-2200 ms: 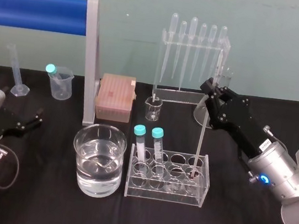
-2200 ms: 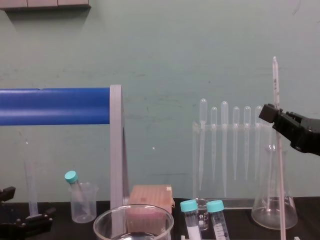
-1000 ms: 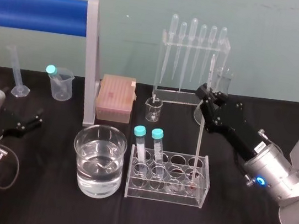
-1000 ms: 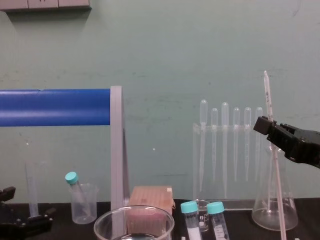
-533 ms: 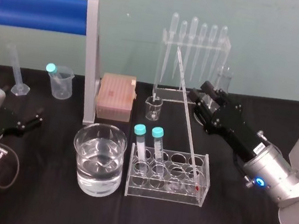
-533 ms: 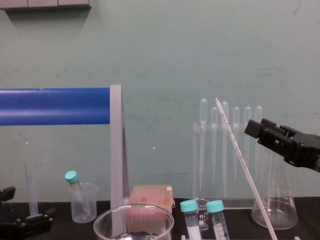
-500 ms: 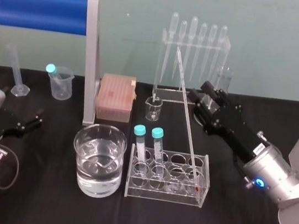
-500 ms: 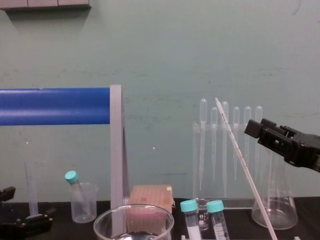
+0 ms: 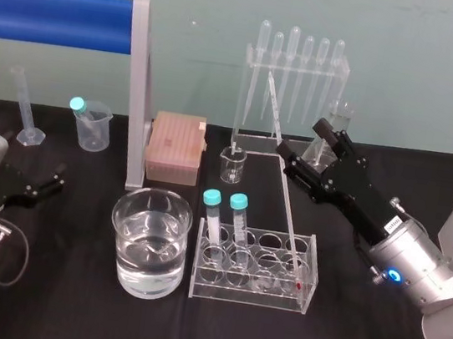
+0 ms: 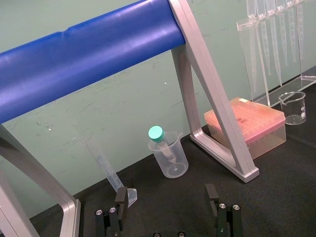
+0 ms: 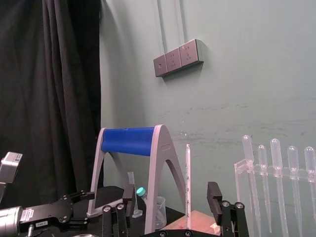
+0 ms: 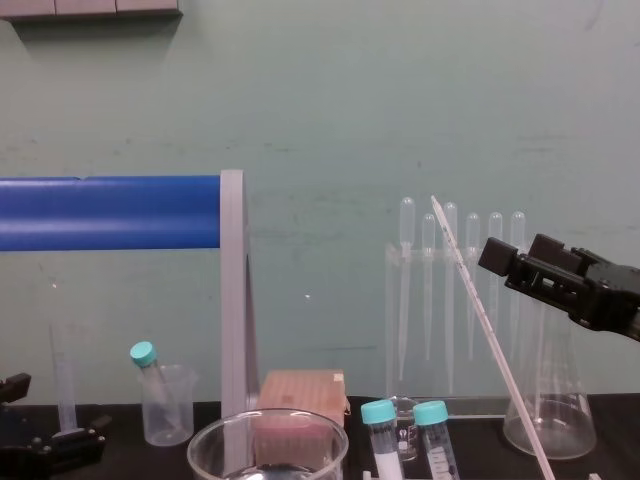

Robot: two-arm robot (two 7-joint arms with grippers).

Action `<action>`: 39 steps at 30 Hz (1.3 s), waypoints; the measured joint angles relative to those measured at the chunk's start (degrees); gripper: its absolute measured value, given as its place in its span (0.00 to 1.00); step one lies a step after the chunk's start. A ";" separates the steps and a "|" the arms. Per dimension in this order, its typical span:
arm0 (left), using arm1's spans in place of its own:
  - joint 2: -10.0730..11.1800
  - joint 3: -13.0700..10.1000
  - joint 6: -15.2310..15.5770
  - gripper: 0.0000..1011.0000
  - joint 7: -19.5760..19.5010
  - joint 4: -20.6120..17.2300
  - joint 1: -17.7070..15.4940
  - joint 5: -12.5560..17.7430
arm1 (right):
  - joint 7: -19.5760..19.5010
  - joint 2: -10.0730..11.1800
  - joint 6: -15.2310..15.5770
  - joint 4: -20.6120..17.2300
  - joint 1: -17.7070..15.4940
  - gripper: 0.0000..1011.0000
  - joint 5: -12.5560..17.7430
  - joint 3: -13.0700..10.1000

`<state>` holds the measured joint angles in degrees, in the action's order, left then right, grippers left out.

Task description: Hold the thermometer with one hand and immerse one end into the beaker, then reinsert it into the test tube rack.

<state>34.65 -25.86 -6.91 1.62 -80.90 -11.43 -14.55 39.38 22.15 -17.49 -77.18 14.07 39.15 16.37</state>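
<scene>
The right arm, a thick silver cylinder with a glowing blue ring (image 9: 397, 274), reaches in from the right and slants up and away over the black tabletop (image 9: 62, 315). Its long black right tool (image 9: 304, 145) is raised above the far right end of the rack. Its jaws are spread wide and pinch nothing. In the right wrist view the rod stands in the gap between the two fingers (image 11: 118, 210), and the pictures do not settle whether either finger touches it.

The left arm lies low at the left edge. Its black left tool (image 9: 38, 185) sits just above the tabletop with its jaws parted and nothing between them.

The large, wide, clear glass beaker (image 9: 155, 194) stands left of the rack, roughly half full of clear liquid. The clear plastic test tube rack (image 9: 250, 291) sits just beside it and holds two teal-capped tubes (image 9: 213, 218) in its left holes.

The long, thin, whitish glass thermometer (image 9: 285, 186) rests in the rack's right end with its red tip (image 9: 298, 286) at the bottom. It is tilted so that its top leans to the left, across the clear pipette stand (image 9: 296, 61) behind.

A small cloudy beaker (image 9: 91, 127) at the far left holds one teal-capped tube.
</scene>
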 joint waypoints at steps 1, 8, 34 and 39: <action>0.00 0.00 0.00 1.00 0.00 0.00 0.00 0.00 | 0.00 0.00 -0.01 0.00 0.01 0.94 0.00 0.00; 0.00 0.00 0.00 1.00 0.00 0.00 0.00 0.00 | -1.63 0.13 -0.02 -0.73 -0.40 0.99 -0.62 -0.37; 0.00 0.00 0.00 1.00 0.00 0.00 0.00 0.00 | -33.13 -1.17 18.96 -10.76 -12.49 0.99 -14.18 -9.48; 0.00 0.00 0.00 1.00 0.00 0.00 0.00 0.00 | -33.17 -1.13 18.96 -10.77 -12.50 0.99 -14.18 -9.46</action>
<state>34.64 -25.86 -6.90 1.62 -80.90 -11.43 -14.55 6.21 21.02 1.47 -87.96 1.57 24.97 6.91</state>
